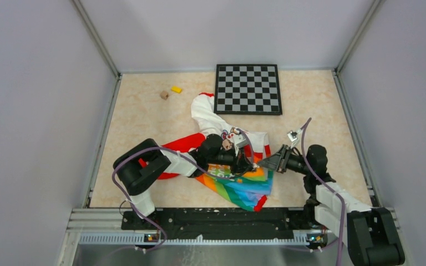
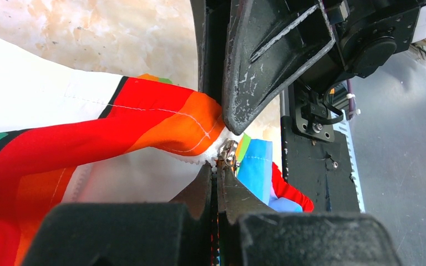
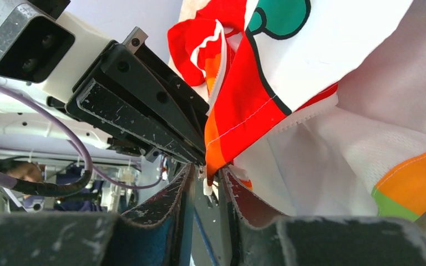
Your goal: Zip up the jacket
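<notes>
The jacket (image 1: 222,144) lies crumpled mid-table, with a white upper, red cuffs and a rainbow lower panel. My left gripper (image 1: 248,162) and right gripper (image 1: 263,163) meet tip to tip at its lower front edge. In the left wrist view the left gripper (image 2: 217,166) is shut on the metal zipper pull (image 2: 228,153), on the white zipper tape below the orange hem (image 2: 166,124). In the right wrist view the right gripper (image 3: 206,174) is pinched on the orange hem edge (image 3: 227,138) right beside the zipper. The rest of the zipper is partly hidden in folds.
A black-and-grey checkerboard (image 1: 248,88) lies at the back. A yellow block (image 1: 176,89) and a brown block (image 1: 164,95) sit at the back left. The black mounting rail (image 1: 222,219) runs along the near edge, close in front of the jacket.
</notes>
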Available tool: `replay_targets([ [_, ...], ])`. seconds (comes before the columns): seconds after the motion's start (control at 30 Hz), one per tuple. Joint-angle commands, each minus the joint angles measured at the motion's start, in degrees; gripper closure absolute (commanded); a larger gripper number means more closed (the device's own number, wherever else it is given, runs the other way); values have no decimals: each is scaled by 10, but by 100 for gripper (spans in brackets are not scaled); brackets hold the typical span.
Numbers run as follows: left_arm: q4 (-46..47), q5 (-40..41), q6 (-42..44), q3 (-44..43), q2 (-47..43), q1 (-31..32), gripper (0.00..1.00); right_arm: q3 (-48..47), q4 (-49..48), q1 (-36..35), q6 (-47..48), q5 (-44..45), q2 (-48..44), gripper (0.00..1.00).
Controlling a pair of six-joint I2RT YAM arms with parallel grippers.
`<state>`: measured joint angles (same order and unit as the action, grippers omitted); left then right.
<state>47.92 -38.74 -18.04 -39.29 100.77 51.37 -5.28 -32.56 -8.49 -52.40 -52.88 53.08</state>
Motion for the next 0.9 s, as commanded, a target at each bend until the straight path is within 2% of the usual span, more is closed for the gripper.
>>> replay_targets([
  [0.0, -3, -18, 2, -14, -25, 0, 100, -27, -19, -4, 61, -16, 8, 85],
  [0.1, -11, -18, 7, -3, -38, -2, 100, -30, -45, -5, 78, -4, 12, 100],
  [0.2, -18, -20, 16, 13, -56, -6, 100, -25, -106, -4, 81, 5, 20, 100],
  [0.4, -23, -12, 37, 51, -101, -13, 100, 7, -311, -5, 40, -4, 69, 100],
  [0.5, 3, -10, 37, 81, -124, -17, 100, 20, -447, -4, -18, -32, 126, 100],
  [0.6, 32, -14, 43, 101, -138, -18, 100, 33, -631, -4, -82, -56, 190, 100],
  [0.63, 52, -17, 48, 112, -142, -18, 100, 34, -659, -4, -93, -60, 211, 100],
  [0.73, 113, -7, 59, 150, -159, -18, 100, 26, -662, -12, -90, -71, 236, 100],
  [0.87, 182, -6, 97, 167, -155, -18, 100, 17, -663, -31, -89, -80, 205, 100],
])
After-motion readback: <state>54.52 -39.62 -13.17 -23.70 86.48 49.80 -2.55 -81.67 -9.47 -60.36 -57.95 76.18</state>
